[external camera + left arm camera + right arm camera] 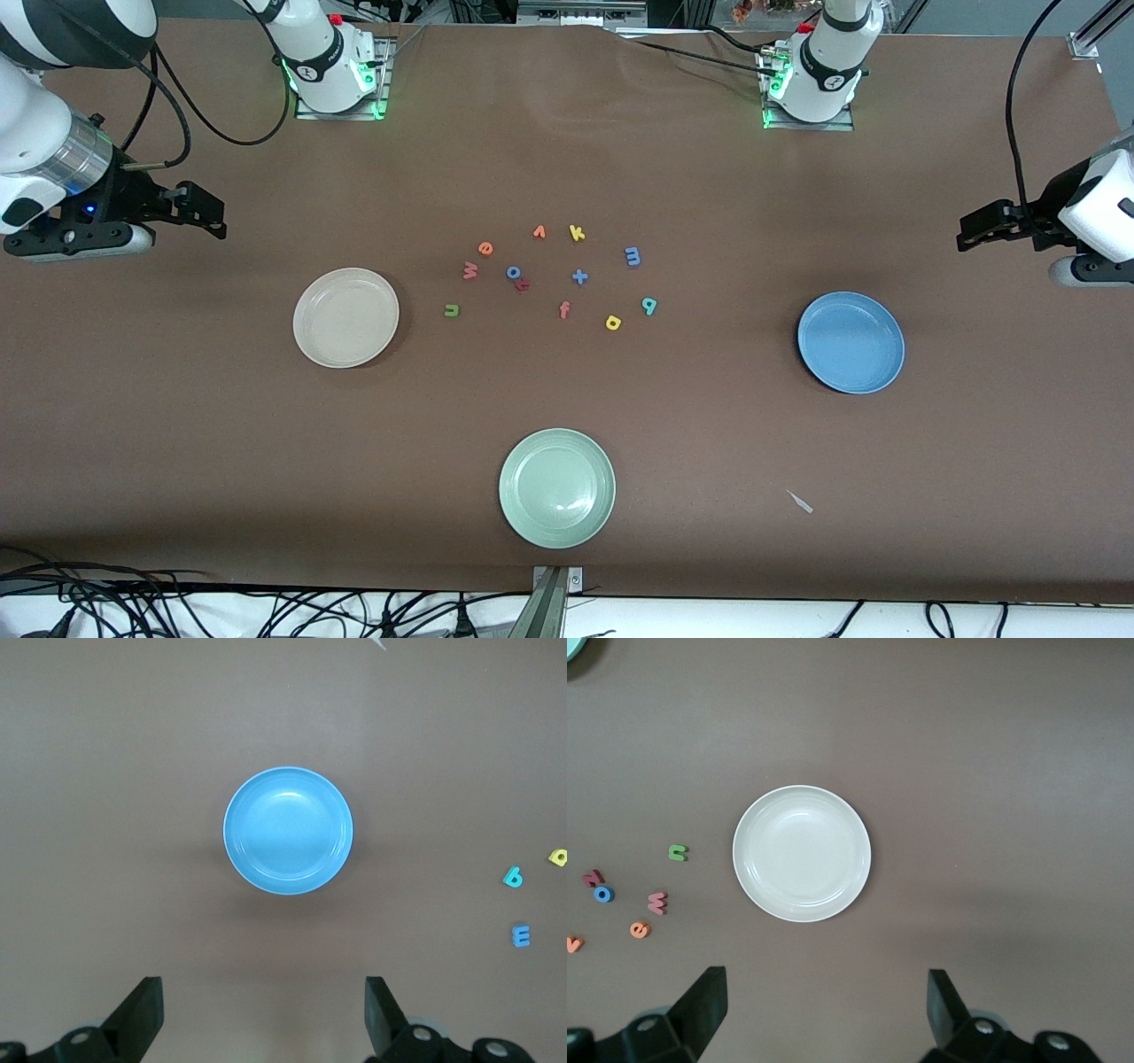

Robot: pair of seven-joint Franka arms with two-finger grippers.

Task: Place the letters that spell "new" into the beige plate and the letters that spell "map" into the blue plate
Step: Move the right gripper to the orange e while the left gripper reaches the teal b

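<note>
The left end effector (264, 1014) hangs wide open above the brown bench (106, 815), over the empty blue plate (288, 830). Well apart from it lie a blue m (522, 936), a teal p (513, 876), and what looks like a yellow a (558, 857).

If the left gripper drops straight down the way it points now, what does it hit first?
Probably bare table: the left gripper, open, points down just beside the blue plate, which lies slightly ahead of its fingers; depth is uncertain.

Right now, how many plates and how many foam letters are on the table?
Plates: 3 (beige plate, blue plate, green plate)
Letters: 12, all loose on the table between the beige plate and the blue plate
Total: 15
</note>
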